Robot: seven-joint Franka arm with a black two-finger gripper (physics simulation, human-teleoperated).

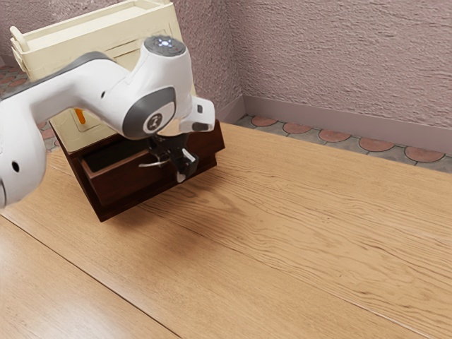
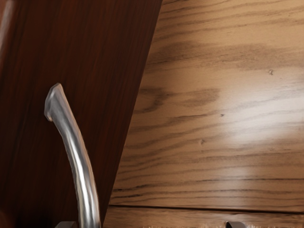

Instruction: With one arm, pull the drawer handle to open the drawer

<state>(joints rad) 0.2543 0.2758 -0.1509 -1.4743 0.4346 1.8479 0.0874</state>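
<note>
While your arm (image 1: pixel 148 99) reaches over the front of the dark wooden unit (image 1: pixel 100 209), your tool (image 1: pixel 174 167) stands open at the drawer handle (image 2: pixel 78 152), its two fingers (image 1: pixel 187 167) well apart. You have the silver handle running into the space between the fingertips, much nearer one of them than the other; it is not clamped from both sides, and you cannot tell whether either finger touches it. The handle is fixed to the drawer front (image 1: pixel 131 181), low in the unit, just above the wooden surface (image 1: pixel 296 219). Over the top edge of that front you can see into a dark hollow, but how far the drawer is out you cannot tell.

Counting up, you have one arm, one tool with two fingers, one curved handle, one drawer front, one dark unit, one cream body (image 1: pixel 92 42) above it and one orange patch (image 1: pixel 80 116) on the cream.
</note>
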